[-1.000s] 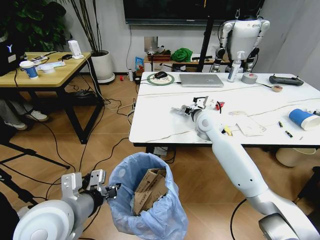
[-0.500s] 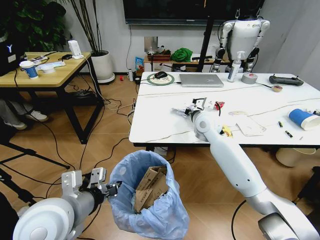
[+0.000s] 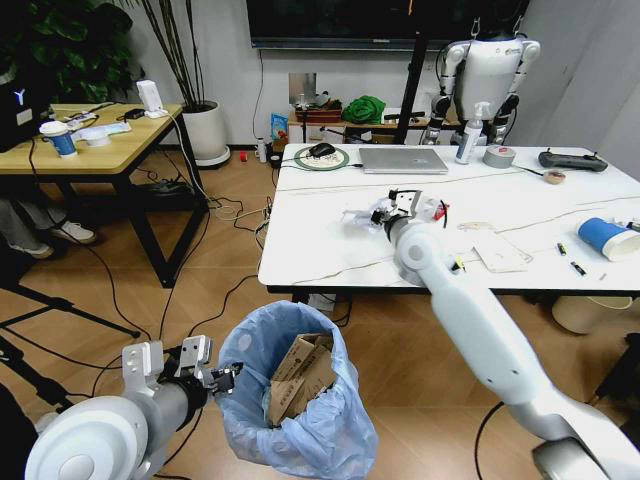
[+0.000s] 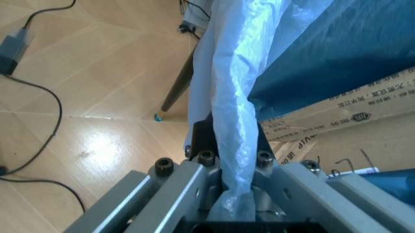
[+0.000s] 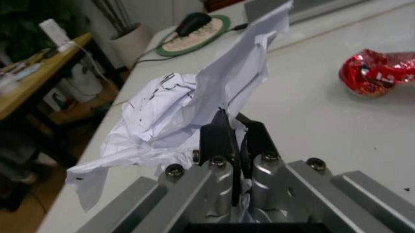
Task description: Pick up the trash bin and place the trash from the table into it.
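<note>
Your right tool (image 3: 381,212) has lifted slightly, pinching crumpled white paper (image 5: 194,104) above the white marble-look surface (image 3: 320,245); left tool (image 3: 222,379) still clamps the blue-bagged round bin (image 3: 300,440).

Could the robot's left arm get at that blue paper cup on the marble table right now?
Probably not: the left gripper is shut on the trash bin rim, low on the floor, and the blue paper cup sits across the table.

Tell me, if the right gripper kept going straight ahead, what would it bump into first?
Apart from the crumpled white paper its fingers pinch, the right gripper would probably meet the green mouse pad, though depth is uncertain.
</note>
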